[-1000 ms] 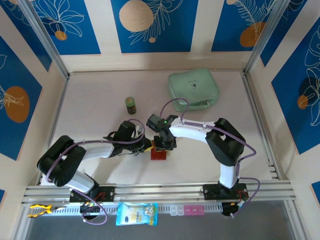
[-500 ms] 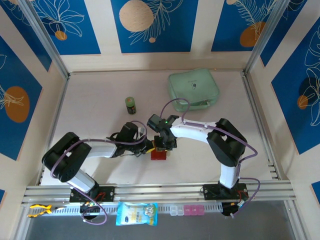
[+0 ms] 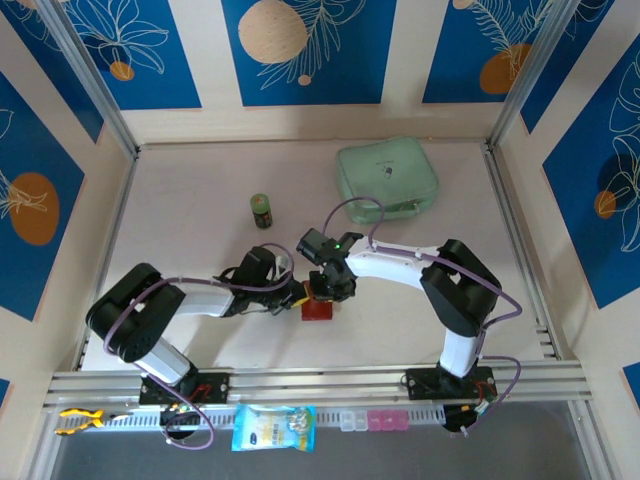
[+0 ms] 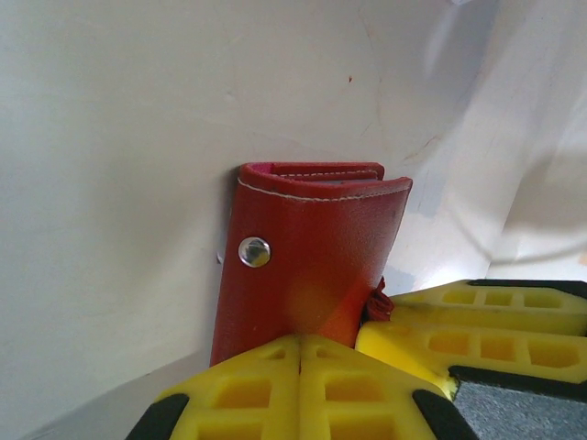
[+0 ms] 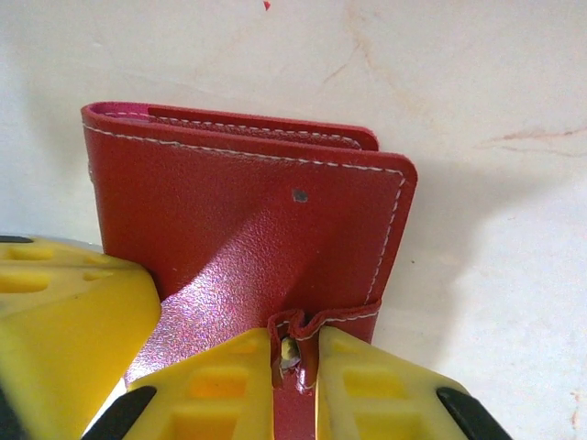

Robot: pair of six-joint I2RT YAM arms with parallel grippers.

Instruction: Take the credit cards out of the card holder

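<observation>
left claw (image 4: 300,353) tight on card holder (image 4: 312,247) edge, right claw (image 5: 293,346) part open around tab (image 5: 295,321), free table (image 3: 190,190) around

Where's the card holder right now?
Top view: the card holder sits front-centre on the table, between the left tool and the right tool, which is part open around its snap tab.

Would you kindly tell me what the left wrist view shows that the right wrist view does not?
Left wrist: the cover face with the round silver stud, the left gripper closed at its lower edge. Right wrist: the right gripper part open around the pinkish snap tab. Both: the red card holder, folded, on the pale table, with yellow fingers of both arms against it.
</observation>
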